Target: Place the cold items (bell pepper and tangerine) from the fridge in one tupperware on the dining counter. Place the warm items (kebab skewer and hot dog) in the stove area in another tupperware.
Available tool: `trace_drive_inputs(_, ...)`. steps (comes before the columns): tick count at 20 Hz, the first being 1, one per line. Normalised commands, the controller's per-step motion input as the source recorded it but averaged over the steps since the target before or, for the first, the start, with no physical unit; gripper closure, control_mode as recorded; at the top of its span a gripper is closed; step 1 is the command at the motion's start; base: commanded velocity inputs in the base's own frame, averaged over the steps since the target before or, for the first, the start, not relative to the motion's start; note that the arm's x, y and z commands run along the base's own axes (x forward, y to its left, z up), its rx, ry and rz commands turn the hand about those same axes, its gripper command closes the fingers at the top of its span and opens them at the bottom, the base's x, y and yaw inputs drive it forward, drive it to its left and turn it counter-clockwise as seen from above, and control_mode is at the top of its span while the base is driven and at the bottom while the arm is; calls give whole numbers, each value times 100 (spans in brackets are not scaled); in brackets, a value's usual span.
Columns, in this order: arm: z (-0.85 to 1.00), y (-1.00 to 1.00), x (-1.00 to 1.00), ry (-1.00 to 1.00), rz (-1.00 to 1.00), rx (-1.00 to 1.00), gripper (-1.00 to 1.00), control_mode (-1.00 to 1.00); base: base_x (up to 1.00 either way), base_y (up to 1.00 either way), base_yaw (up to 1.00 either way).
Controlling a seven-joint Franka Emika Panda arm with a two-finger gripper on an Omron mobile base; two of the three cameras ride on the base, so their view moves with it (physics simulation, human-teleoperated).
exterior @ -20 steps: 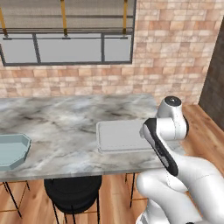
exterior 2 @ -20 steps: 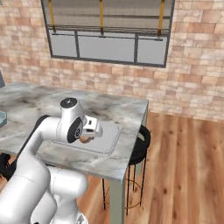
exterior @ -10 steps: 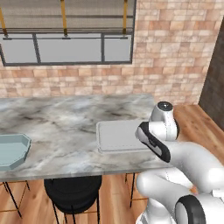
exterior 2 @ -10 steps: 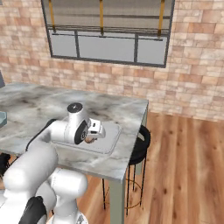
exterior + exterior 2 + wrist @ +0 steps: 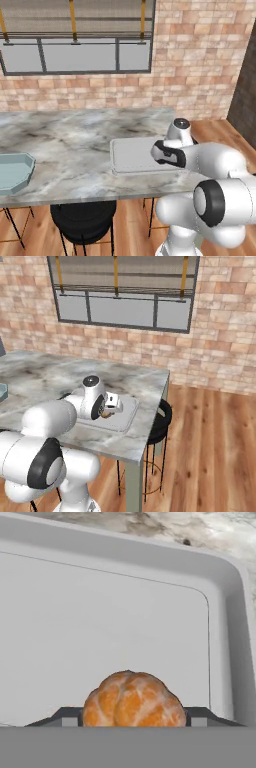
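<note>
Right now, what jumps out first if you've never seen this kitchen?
The bright orange tangerine pops out first, gripped between the gripper fingers just above the white tupperware on the marble counter. Then the big white robot arm bending over it, and a pale blue tupperware far at the counter's left end.

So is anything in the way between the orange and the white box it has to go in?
No, nothing visible. The fingers hold the orange right over the white box, and the floor of the box under it is bare in the hand view.
</note>
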Motion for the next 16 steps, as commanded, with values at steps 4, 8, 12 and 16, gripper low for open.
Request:
trace_drive_inputs(4, -23, 0, 40, 0, 0, 0, 100, -100, 0, 0, 0)
trace_drive_inputs(8, -22, 0, 32, 0, 0, 0, 100, -100, 0, 0, 0)
trace_drive_inputs(12, -24, 0, 25, 1, 0, 0, 100, -100, 0, 0, 0)
trace_drive_inputs(16, -26, 0, 19, 0, 0, 0, 100, -100, 0, 0, 0)
